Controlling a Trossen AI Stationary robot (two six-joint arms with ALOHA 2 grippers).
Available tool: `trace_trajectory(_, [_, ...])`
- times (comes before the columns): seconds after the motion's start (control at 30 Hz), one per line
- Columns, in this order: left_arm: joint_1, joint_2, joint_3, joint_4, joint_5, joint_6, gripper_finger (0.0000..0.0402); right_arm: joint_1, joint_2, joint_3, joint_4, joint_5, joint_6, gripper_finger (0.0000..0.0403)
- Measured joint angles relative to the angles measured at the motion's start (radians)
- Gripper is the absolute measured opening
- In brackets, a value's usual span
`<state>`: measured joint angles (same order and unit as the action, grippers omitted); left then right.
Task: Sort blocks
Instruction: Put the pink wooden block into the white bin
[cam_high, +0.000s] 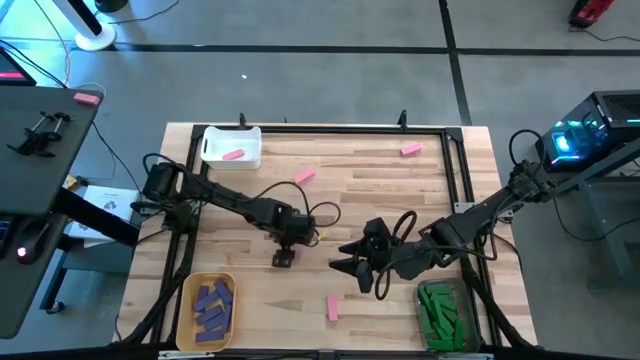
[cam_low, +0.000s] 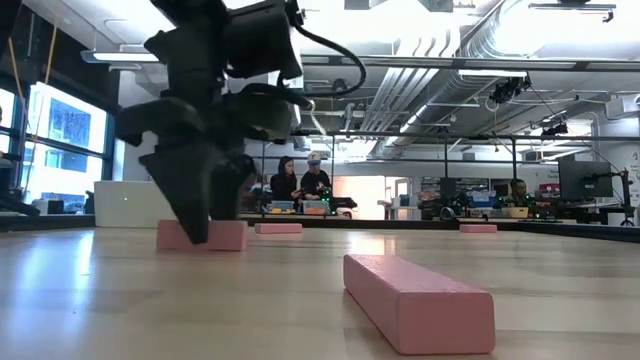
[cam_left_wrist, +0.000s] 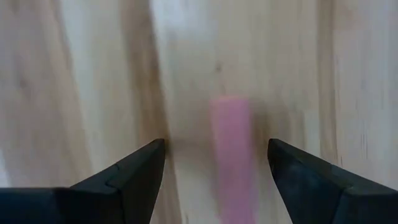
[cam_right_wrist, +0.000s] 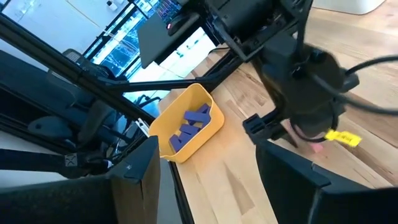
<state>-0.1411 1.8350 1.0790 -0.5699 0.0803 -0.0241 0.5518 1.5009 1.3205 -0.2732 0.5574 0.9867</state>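
My left gripper (cam_high: 284, 256) points straight down at mid-table and is open. In the left wrist view its fingertips (cam_left_wrist: 216, 163) stand on either side of a pink block (cam_left_wrist: 232, 152) that lies flat on the wood, with a gap on each side. The low view shows the same pink block (cam_low: 203, 235) at the foot of the left gripper (cam_low: 200, 205). My right gripper (cam_high: 352, 268) hovers open just to the right; its wrist view shows its own open fingers (cam_right_wrist: 208, 171). Another pink block (cam_high: 332, 307) lies near the front edge, and two pink blocks (cam_high: 305, 176) (cam_high: 410, 150) lie farther back.
A white bin (cam_high: 214, 146) at the far left holds one pink block. A yellow bin (cam_high: 190, 287) at the near left holds several purple blocks. A clear bin (cam_high: 436, 287) at the near right holds green blocks. People sit in the room beyond the table (cam_low: 300, 185).
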Motion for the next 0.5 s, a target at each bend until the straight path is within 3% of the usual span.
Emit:
trace_trajectory(0.33, [-0.059,0.044,0.002,-0.007,-0.072,0.059,0.0262,0.000,0.000,0.000,-0.032,0.000,0.000,0.0201])
trace_trajectory(0.4, [-0.059,0.044,0.002,-0.005,-0.072,0.027,0.0235,0.000,0.000,0.000,-0.033,0.000,0.000,0.0201])
trace_trajectory(0.5, [-0.058,0.045,0.001,-0.010,-0.075,-0.011,0.0152,0.000,0.000,0.000,-0.033,0.000,-0.003,0.0201])
